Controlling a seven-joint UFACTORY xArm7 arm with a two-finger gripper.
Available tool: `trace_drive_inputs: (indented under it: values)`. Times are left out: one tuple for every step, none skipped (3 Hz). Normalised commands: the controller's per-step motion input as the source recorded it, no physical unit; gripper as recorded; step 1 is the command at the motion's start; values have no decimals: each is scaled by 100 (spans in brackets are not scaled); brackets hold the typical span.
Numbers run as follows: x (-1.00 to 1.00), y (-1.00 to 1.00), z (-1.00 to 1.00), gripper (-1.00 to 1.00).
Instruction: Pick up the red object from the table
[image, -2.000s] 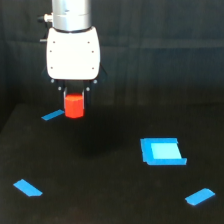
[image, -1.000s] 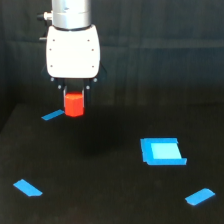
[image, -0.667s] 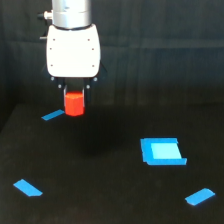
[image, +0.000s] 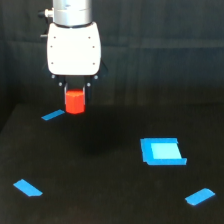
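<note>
1. a black table (image: 110, 200) is seen filling the lower part of the exterior view, with a dark curtain-like backdrop behind it.
2. a blue rectangular patch (image: 161, 151) is laid flat on the table at about four o'clock from the picture's middle, well apart from the arm.
3. three blue tape strips are found on the surface: one (image: 52, 115) at about nine o'clock from the red object and near it in the picture, one (image: 28, 188) toward the eight o'clock corner, and one (image: 199, 196) toward the five o'clock corner.
4. nothing is seen between the red object and the table below it; only a faint dark shadow is made out on the surface underneath.
5. the white body of the arm is seen at eleven o'clock in the view, hanging straight down, with the gripper (image: 75, 95) at its lower end.
6. the red object (image: 75, 101) is held between the dark fingers, which are closed narrowly on its upper part; its lower part is left showing beneath them.
7. the red object is seen raised clear of the table, directly under the arm.
8. its faceted sides are seen upright and its flat bottom is faced toward six o'clock; it appears slightly taller than wide, so its long axis is read as running twelve to six, and the top is visible between the fingers.
</note>
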Motion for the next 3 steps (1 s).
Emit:
trace_drive_inputs:
  values:
    - [3,7,21,-97]
    - [1,6,6,-96]
    - [-2,1,11,-85]
